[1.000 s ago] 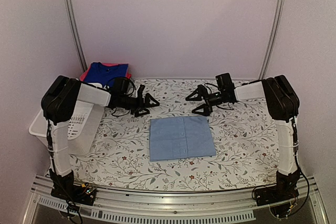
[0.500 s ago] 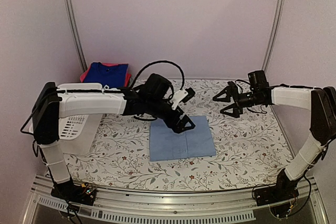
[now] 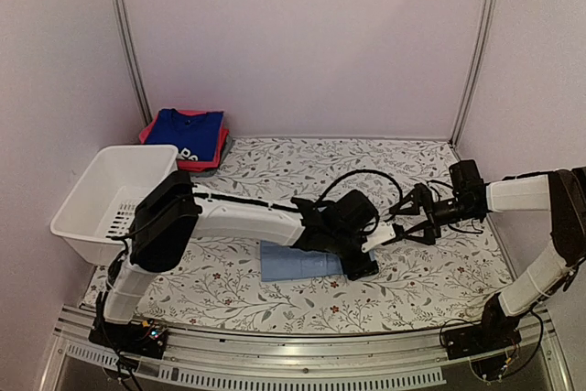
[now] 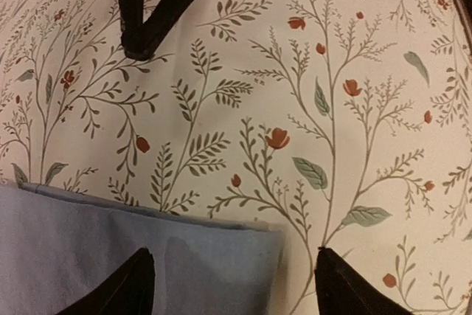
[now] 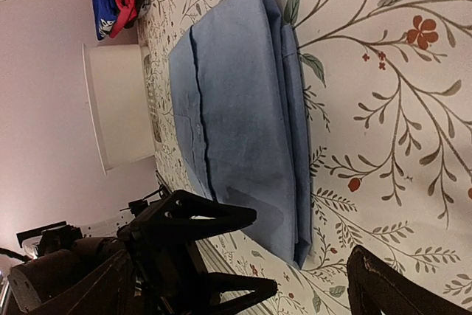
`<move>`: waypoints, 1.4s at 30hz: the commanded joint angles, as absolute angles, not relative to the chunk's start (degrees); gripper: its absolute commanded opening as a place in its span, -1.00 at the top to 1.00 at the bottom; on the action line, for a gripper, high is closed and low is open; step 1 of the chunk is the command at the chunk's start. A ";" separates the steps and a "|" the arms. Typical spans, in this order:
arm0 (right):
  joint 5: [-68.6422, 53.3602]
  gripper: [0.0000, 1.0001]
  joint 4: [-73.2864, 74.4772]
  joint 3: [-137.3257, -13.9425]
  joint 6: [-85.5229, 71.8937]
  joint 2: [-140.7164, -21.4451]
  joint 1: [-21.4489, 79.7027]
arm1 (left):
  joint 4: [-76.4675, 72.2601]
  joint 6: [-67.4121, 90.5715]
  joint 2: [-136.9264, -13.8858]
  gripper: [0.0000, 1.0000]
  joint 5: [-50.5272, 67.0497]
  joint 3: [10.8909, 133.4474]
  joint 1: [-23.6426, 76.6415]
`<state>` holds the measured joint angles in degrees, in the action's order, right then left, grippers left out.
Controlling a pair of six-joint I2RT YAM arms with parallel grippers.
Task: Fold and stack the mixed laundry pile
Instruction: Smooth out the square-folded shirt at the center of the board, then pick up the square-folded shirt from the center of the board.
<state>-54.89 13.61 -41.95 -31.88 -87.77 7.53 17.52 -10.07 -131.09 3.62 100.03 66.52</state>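
The folded pale-blue button shirt (image 3: 293, 264) lies flat on the flowered tablecloth at front centre. My left gripper (image 3: 366, 259) is open and low over the shirt's right edge. In the left wrist view it (image 4: 232, 285) straddles the shirt's corner (image 4: 147, 256), one fingertip over cloth and one over the tablecloth. My right gripper (image 3: 404, 223) is open and empty, just right of the left one. The right wrist view shows the shirt (image 5: 243, 108) and the left gripper (image 5: 221, 252). A blue item with white print (image 3: 188, 129) lies folded on a pink-red one (image 3: 218, 147) at the back left. No royal-blue trousers can be made out.
A white slotted plastic basket (image 3: 108, 191) stands at the table's left edge, also seen in the right wrist view (image 5: 122, 105). The left arm (image 3: 247, 219) stretches across the table's front half. Metal posts (image 3: 126, 38) rise at the back corners.
The left arm has swung from the back left across the table to the shirt's right edge. The right gripper has drawn back to the right and toward the front. The shirt has not moved.
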 commanded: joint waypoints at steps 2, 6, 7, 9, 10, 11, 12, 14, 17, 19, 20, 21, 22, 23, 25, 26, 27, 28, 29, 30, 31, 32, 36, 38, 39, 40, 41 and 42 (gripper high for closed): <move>-57.16 -0.98 11.35 -39.32 -31.25 -86.09 7.54 | 18.24 -13.25 -133.61 -0.37 2.89 101.16 68.51; -57.99 -0.98 10.14 -37.99 -31.62 -86.20 7.48 | 17.98 -13.81 -135.00 -0.08 2.85 99.77 69.24; -58.33 -0.98 9.80 -37.71 -31.77 -86.43 7.53 | 18.06 -13.67 -135.31 0.01 2.74 99.57 69.27; -58.78 -0.98 9.15 -37.26 -32.15 -86.97 7.55 | 17.97 -13.61 -135.87 0.21 2.13 99.26 69.26; -58.87 -0.98 8.83 -37.00 -32.37 -87.28 7.49 | 17.95 -13.60 -136.11 0.34 1.58 99.22 69.24; -59.03 -0.97 8.41 -36.75 -32.82 -87.54 7.54 | 17.91 -13.46 -136.28 0.50 0.98 99.27 69.17; -59.26 -0.96 7.93 -36.48 -33.14 -87.90 7.50 | 17.76 -13.25 -136.17 0.66 0.66 99.31 68.98; -59.96 -0.93 6.39 -35.65 -34.21 -88.51 7.47 | 17.08 -12.74 -135.31 0.86 0.24 99.40 68.67; -60.80 -0.91 4.08 -34.55 -36.62 -89.48 7.48 | 14.62 -12.01 -132.55 0.97 1.25 98.72 68.07; -61.05 -0.90 3.11 -34.28 -37.93 -90.13 7.67 | 11.90 -11.96 -130.13 1.00 2.60 97.34 67.71; -61.22 -0.90 2.56 -34.32 -38.52 -90.47 7.85 | 10.86 -11.92 -129.08 1.00 3.14 96.65 67.53; -61.19 -0.90 2.17 -34.43 -39.03 -91.00 8.13 | 10.10 -11.91 -128.23 1.00 3.53 96.21 67.38; -61.14 -0.90 1.93 -34.70 -39.86 -91.77 8.51 | 9.57 -11.73 -127.50 1.00 3.72 95.81 67.21; -61.28 -0.90 1.35 -34.87 -40.52 -92.33 9.14 | 9.17 -11.57 -126.96 1.00 3.96 95.42 67.01; -61.68 -0.90 -0.33 -34.98 -42.34 -93.75 10.64 | 8.76 -11.39 -126.21 1.00 4.61 94.90 66.65; -61.70 -0.90 -1.51 -35.06 -43.04 -94.78 11.59 | 8.69 -11.13 -126.01 1.00 4.70 94.72 66.55; -61.81 -0.91 -2.62 -35.02 -43.97 -95.43 12.39 | 8.67 -10.97 -125.80 1.00 4.93 94.55 66.36; -61.98 -0.91 -4.25 -34.88 -44.88 -96.36 13.34 | 8.50 -10.84 -125.59 1.00 5.29 94.30 66.23; -61.98 -0.92 -5.98 -34.92 -46.79 -97.29 14.26 | 8.24 -10.84 -125.27 1.00 5.68 93.88 66.19; -61.89 -0.92 -6.81 -35.16 -48.11 -97.82 15.17 | 7.99 -10.91 -124.98 1.00 5.85 93.69 66.23; -61.88 -0.92 -7.67 -35.74 -48.94 -98.59 16.14 | 7.94 -10.97 -124.83 1.00 6.03 93.54 66.19; -61.82 -0.92 -8.38 -36.42 -50.06 -99.14 16.86 | 7.99 -10.99 -124.69 1.00 6.18 93.44 66.18; -61.14 -0.91 -12.54 -38.15 -53.57 -102.05 18.56 | 7.76 -11.24 -124.08 1.00 6.91 92.98 66.24; -60.85 -0.85 -14.85 -38.63 -55.59 -103.59 18.55 | 7.59 -11.32 -123.73 1.00 7.75 92.53 66.28; -60.82 -0.80 -15.68 -39.17 -56.74 -105.02 18.64 | 7.60 -11.34 -123.55 1.00 8.14 92.39 66.27; -60.89 -0.75 -16.45 -40.13 -57.48 -105.97 18.79 | 7.50 -11.27 -123.51 1.00 8.25 92.34 66.29; -61.00 -0.74 -16.85 -40.95 -57.94 -107.26 19.00 | 7.54 -11.08 -123.44 1.00 8.42 92.37 66.28; -61.37 -0.70 -17.09 -41.88 -58.53 -108.29 19.25 | 7.40 -10.98 -123.23 1.00 8.82 92.23 66.19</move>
<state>-61.76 -12.45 -38.76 -54.22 -104.49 18.50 9.26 -11.46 -126.67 6.66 92.86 66.63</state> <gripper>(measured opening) 0.874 0.005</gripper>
